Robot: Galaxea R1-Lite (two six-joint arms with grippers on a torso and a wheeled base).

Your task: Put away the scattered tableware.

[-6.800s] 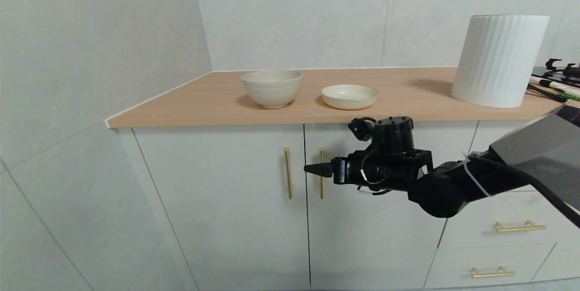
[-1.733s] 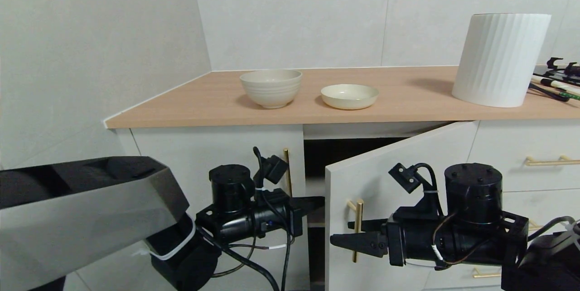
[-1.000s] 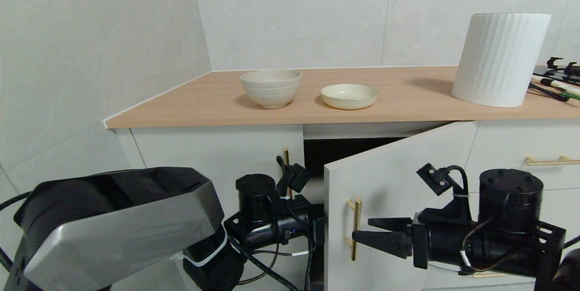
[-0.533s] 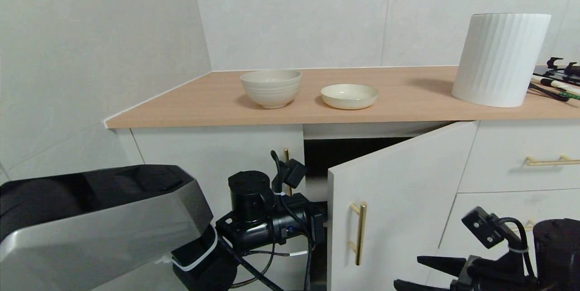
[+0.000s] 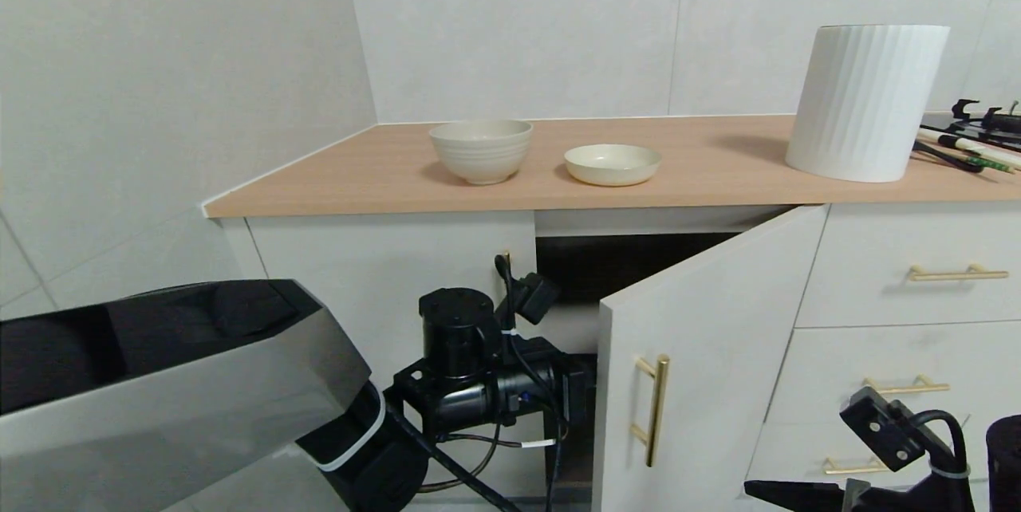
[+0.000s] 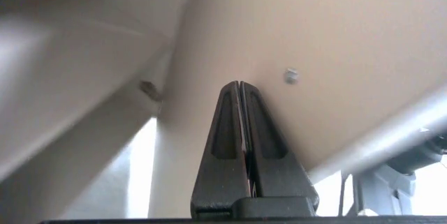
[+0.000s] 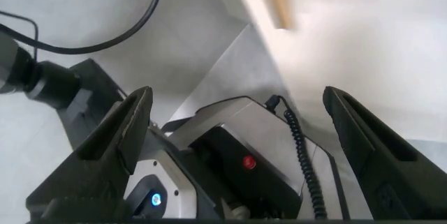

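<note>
**Right door hanging wider, right arm dropping clear**

Right gripper [image 7: 237,112] is backing down and away from the gold handle [image 5: 656,408] versus half a second back, and is now sitting low by the drawer fronts. Cabinet door [image 5: 710,336] is swinging a bit wider. Head camera is also shifting slightly.

Counter [image 5: 718,169] is carrying everything left to stow. Open door is exposing the dark cabinet bay [image 5: 630,261] under the counter's front edge. Judging that as the destination, so the door is getting opened before any pick.

Ribbed white canister [image 5: 865,101] is standing at the counter's right end, well apart from the tableware. Bowl [image 5: 481,151] is sitting upright on the counter's left part. Shallow dish [image 5: 612,164] is lying just beside it toward the right, not touching. Nothing is gripping either.

Left gripper [image 6: 239,98] is running fingers pressed together, nothing between them. It is poking into the gap at the door's free edge, probably to nudge it wider. Right claw is spreading wide, empty.
</note>
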